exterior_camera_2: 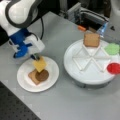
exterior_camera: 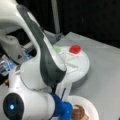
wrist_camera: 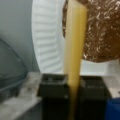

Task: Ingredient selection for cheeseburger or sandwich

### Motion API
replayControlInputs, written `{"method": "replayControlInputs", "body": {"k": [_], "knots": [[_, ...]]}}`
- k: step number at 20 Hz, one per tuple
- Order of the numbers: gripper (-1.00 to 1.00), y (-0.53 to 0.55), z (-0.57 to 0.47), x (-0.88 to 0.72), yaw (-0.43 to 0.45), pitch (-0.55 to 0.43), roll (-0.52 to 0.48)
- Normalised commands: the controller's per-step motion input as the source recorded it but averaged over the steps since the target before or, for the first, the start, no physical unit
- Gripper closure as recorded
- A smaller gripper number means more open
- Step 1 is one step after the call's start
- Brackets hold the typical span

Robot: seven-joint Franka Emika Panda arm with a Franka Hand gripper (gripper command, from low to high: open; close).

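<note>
In a front view the arm (exterior_camera: 37, 65) fills the left and middle of the frame. Behind it, upper right of centre, a white divided tray (exterior_camera: 80, 65) carries a red disc (exterior_camera: 75, 49) and a green piece (exterior_camera: 57, 48). At the bottom edge a paper plate (exterior_camera: 91, 106) shows a brown patty (exterior_camera: 78, 111); the blue wrist part hides the gripper here.

In a front view the gripper (exterior_camera_2: 37, 57) sits at centre left, above the plate (exterior_camera_2: 25, 83), pinching the upper corner of the cheese (exterior_camera_2: 40, 64). The cheese hangs tilted over the patty (exterior_camera_2: 42, 75), which lies on a toast (exterior_camera_2: 33, 76) on the plate. On the right the tray (exterior_camera_2: 75, 67) holds a second toast (exterior_camera_2: 91, 40) in its top compartment, the green piece (exterior_camera_2: 112, 48) at the right edge and the red disc (exterior_camera_2: 113, 68) below it.

In the wrist view the black fingers (wrist_camera: 53, 87) at the bottom are pressed onto the cheese (wrist_camera: 73, 47), seen edge-on as a yellow strip running up the middle. The patty (wrist_camera: 102, 32) fills the upper right; the plate (wrist_camera: 47, 37) rim lies to the left.
</note>
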Motion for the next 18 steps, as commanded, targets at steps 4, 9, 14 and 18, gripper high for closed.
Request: {"method": "replayControlInputs", "body": {"k": [4,9,14,18], "knots": [[1.0,-0.1,0.04,0.41,0.062,0.181,0.027],[1.0,-0.16,0.01,0.47,0.022,0.179,0.058],[1.0,-0.17,-0.01,0.54,0.033,0.157,0.05],[1.0,-0.15,0.01,0.53,0.045,0.163,0.089]]}}
